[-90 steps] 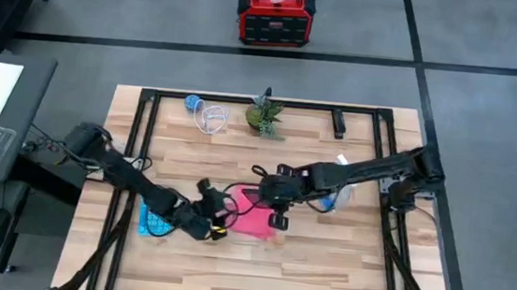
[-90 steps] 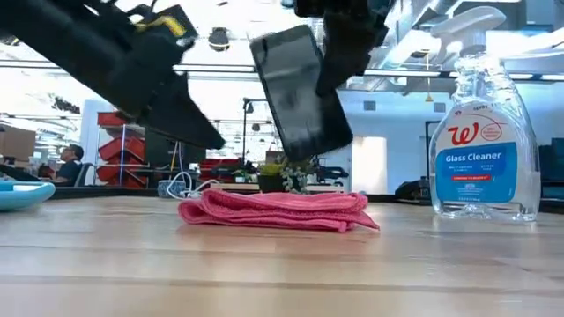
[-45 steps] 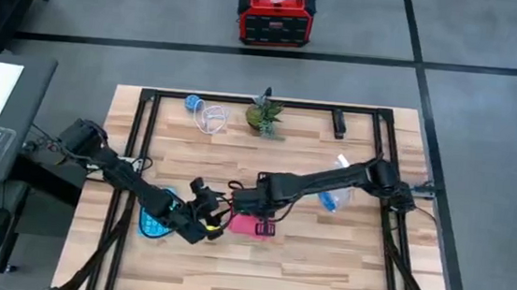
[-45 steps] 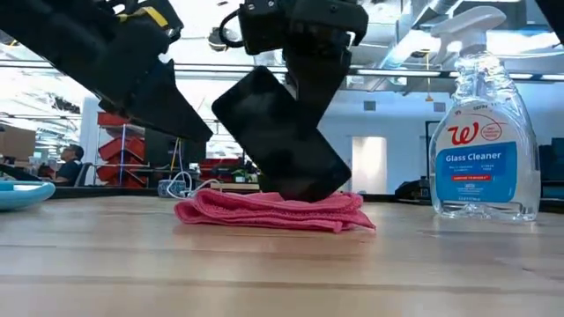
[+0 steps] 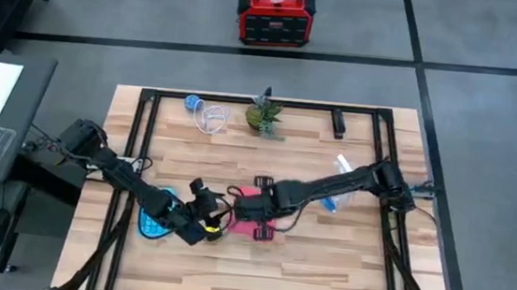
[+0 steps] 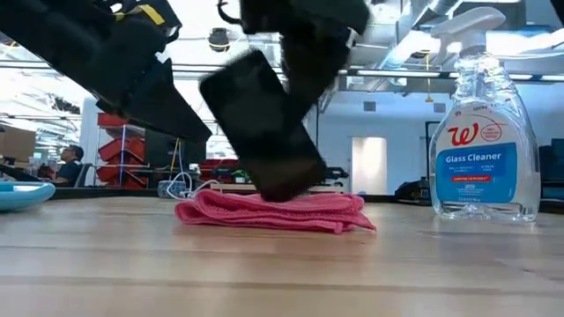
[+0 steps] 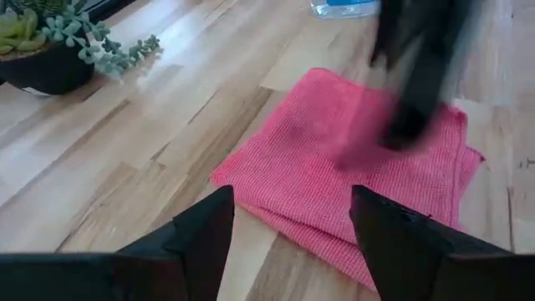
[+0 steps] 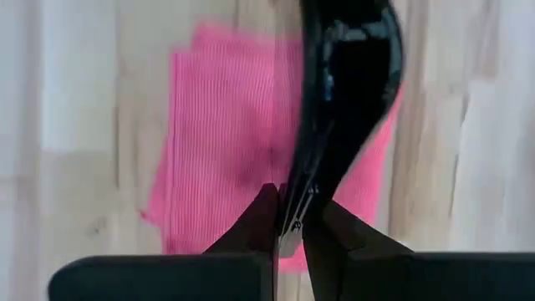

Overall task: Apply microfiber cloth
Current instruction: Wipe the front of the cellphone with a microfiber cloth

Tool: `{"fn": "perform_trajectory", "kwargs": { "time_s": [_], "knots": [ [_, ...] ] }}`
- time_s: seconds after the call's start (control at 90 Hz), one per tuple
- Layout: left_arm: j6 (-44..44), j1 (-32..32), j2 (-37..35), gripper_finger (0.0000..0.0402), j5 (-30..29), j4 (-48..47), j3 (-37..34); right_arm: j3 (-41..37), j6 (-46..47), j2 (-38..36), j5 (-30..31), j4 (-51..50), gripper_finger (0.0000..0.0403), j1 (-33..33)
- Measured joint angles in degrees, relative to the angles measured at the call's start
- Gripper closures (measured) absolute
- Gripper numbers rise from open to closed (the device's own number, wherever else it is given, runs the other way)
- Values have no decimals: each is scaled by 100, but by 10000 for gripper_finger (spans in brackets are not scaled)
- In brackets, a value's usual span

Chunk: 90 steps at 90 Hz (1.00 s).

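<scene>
Lay folded on the wooden table (image 5: 323, 263) near its middle: the microfiber cloth (image 6: 273, 211), bright pink, soft, roughly square, fine-ribbed, one edge doubled over. Reached in from the right side: the right gripper (image 8: 292, 219), clamped edge-on upon the black phone (image 6: 262, 123), tilted, lower end pressed into the cloth. Judged to be the wiping step itself, phone rubbed against cloth rather than cloth carried to phone. Called for next, probably: a short drag across the pink surface with pressure kept light, lest the loose fold bunch or slide. Waited just beside the cloth's near edge: the left gripper (image 7: 291, 230), fingers spread wide, holding nothing. Stood well apart: glass cleaner bottle (image 6: 483, 123).
</scene>
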Motion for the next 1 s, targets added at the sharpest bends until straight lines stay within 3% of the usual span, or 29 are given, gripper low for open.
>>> {"fn": "perform_trajectory", "kwargs": {
  "time_s": [0.278, 0.456, 0.567, 1.0],
  "knots": [
    [-46, -154, 0, 185, -318, 75, 2, -2707, 659, -1575, 86, 3054, 385, 62],
    [185, -152, 0, 185, -352, 361, 0, -4019, 883, -1879, -75, 4556, 385, 4],
    [474, -145, 0, 185, -380, 642, 2, -4296, 1025, -1879, -177, 5011, 385, -56],
    [672, -127, 0, 185, -285, 1142, 2, -4127, 977, -1613, -193, 5270, 385, -88]
  ]
}}
